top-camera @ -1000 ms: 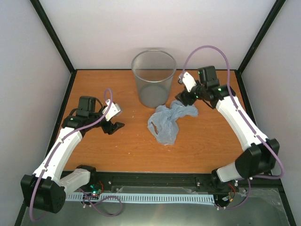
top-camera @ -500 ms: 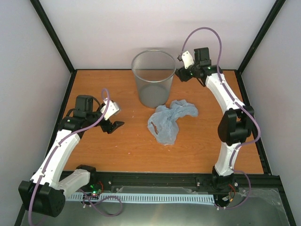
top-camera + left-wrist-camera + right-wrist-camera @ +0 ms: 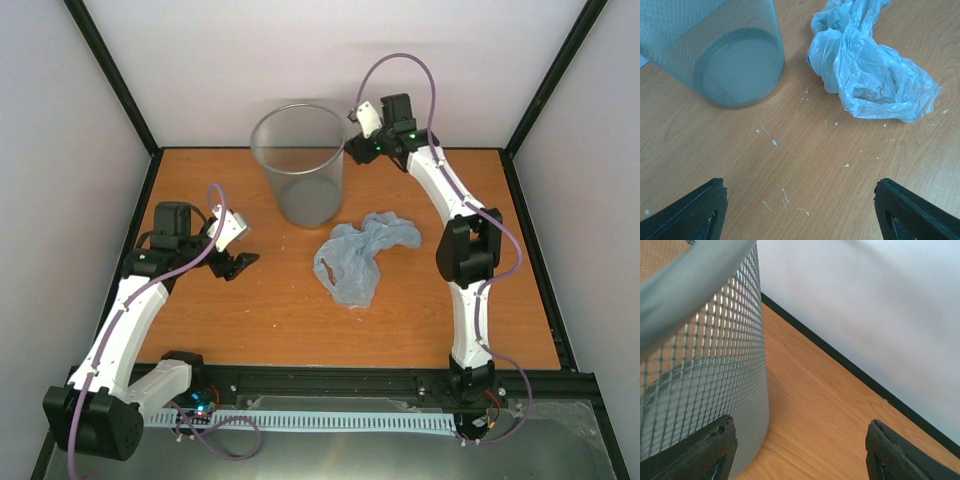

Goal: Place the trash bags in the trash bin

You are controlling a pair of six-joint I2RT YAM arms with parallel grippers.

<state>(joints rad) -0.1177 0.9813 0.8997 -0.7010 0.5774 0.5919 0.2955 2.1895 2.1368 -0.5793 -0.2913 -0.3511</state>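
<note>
The trash bin [image 3: 298, 165], a round grey see-through mesh wastebasket, stands upright at the back middle of the table. A crumpled pale blue trash bag [image 3: 360, 258] lies on the table in front of it, to its right. My right gripper [image 3: 356, 150] is open and empty, up against the right side of the bin's rim; the right wrist view shows the bin wall [image 3: 700, 370] beside its left finger [image 3: 695, 452]. My left gripper [image 3: 240, 263] is open and empty, well above the table left of the bag. The left wrist view shows the bin [image 3: 727, 55] and the bag [image 3: 865, 65] ahead.
The wooden table [image 3: 250, 320] is enclosed by white walls with black frame posts [image 3: 120, 80]. A black edge strip [image 3: 840, 357] runs along the back wall just behind the bin. Small white flecks [image 3: 785, 195] dot the table under my left gripper.
My right arm moved away from the bag and swung back and left to the bin's rim. The bin shifted left. My left gripper moved slightly left.
</note>
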